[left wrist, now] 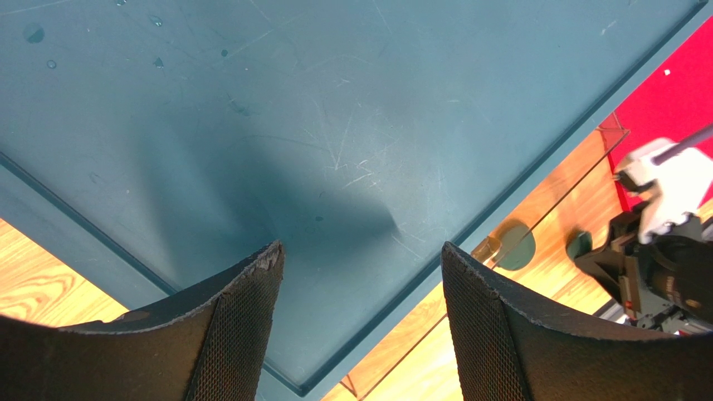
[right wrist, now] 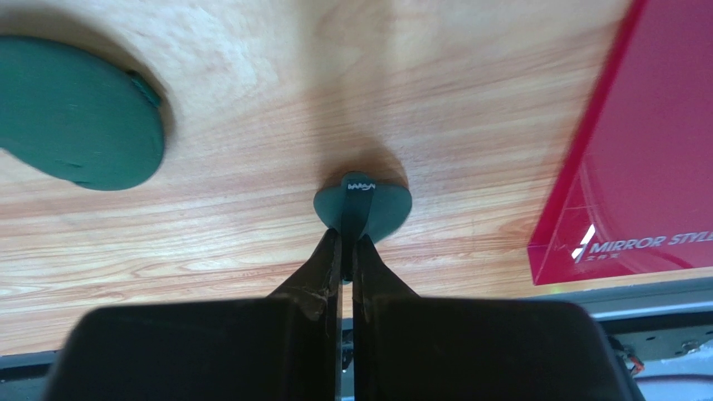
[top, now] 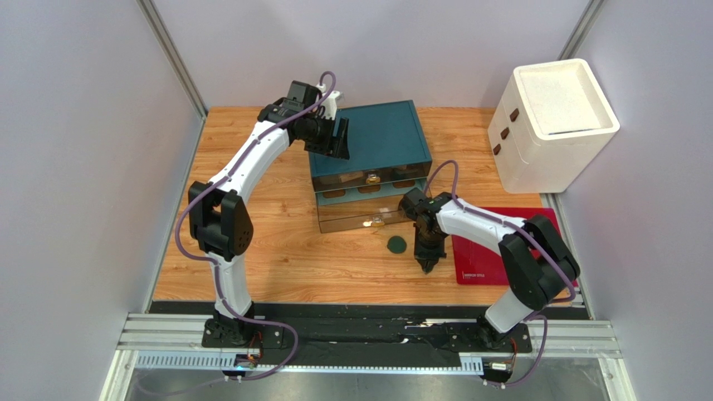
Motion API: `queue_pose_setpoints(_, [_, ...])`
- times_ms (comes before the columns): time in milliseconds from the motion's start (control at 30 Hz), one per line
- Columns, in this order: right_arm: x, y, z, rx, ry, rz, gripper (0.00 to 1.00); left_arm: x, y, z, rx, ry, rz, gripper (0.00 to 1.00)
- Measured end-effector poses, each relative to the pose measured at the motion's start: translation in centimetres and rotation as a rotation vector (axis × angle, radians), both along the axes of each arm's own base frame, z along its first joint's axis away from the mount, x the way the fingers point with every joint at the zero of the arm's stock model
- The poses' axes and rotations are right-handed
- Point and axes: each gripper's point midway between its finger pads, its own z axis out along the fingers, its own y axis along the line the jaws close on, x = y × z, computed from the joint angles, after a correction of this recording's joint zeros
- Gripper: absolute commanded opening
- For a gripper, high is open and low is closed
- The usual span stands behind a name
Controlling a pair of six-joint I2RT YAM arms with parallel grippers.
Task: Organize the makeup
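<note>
My right gripper (right wrist: 347, 241) is shut on a small dark green disc (right wrist: 365, 205), held edge-on just above the wooden table. A second dark green disc (right wrist: 84, 125) lies flat on the table to its left, in front of the open drawer in the top view (top: 397, 245). In the top view the right gripper (top: 427, 257) hangs between that disc and the red mat. My left gripper (left wrist: 360, 259) is open and empty, hovering over the lid of the teal box (left wrist: 335, 125), toward its front left corner in the top view (top: 339, 138). No other makeup shows loose on the table.
The teal box (top: 377, 134) has clear drawers; the lowest drawer (top: 364, 220) is pulled out toward me. Brown items (top: 339, 193) show in the drawer above. A red flat mat (top: 502, 251) lies at the right. A white box (top: 552, 125) stands at the back right.
</note>
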Motion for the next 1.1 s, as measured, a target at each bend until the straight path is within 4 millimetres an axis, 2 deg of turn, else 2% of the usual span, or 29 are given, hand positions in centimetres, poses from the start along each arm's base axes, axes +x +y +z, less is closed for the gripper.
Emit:
queue_pose_setpoints(167, [1.6,0.0,2.3,0.016,-0.107,-0.002,0.00,0.0,0.0,0.0,0.000,0.000,0.000,0.76])
queue_pose_setpoints(333, [6.8,2.8,8.0,0.106,-0.308,0.000,0.00,0.0,0.0,0.0,0.000,0.000,0.000,0.76])
queue_pose_setpoints(433, [9.5,4.3,10.9,0.151,-0.404,0.008,0.00,0.0,0.0,0.0,-0.002,-0.002,0.001,0.76])
queue_pose_setpoints(467, [10.2,4.7,11.4,0.158,-0.418,0.010,0.00,0.0,0.0,0.0,-0.002,-0.002,0.001,0.76])
queue_pose_setpoints(567, [11.9,6.0,11.4,0.162,-0.429,0.022,0.00,0.0,0.0,0.0,-0.001,-0.002,0.000,0.76])
queue_pose_setpoints(767, [14.2,7.9,8.5,0.134,-0.365,0.046,0.02,0.1,0.0,0.0,-0.001,-0.005,0.001,0.76])
queue_pose_setpoints(833, [14.7,8.3,8.1,0.132,-0.355,0.053,0.07,0.1,0.0,0.0,-0.001,-0.005,0.001,0.76])
queue_pose_setpoints(867, [14.9,8.6,8.1,0.135,-0.355,0.055,0.24,0.1,0.0,0.0,-0.001,-0.005,0.001,0.76])
queue_pose_setpoints(933, [15.4,9.0,8.6,0.147,-0.367,0.058,0.38,0.1,0.0,0.0,-0.001,-0.006,0.001,0.76])
queue_pose_setpoints(967, [15.6,9.1,8.8,0.151,-0.373,0.058,0.49,0.1,0.0,0.0,-0.001,-0.006,0.001,0.76])
queue_pose_setpoints(1100, [16.0,9.3,9.2,0.158,-0.390,0.062,0.61,0.1,0.0,0.0,-0.001,-0.006,0.001,0.76])
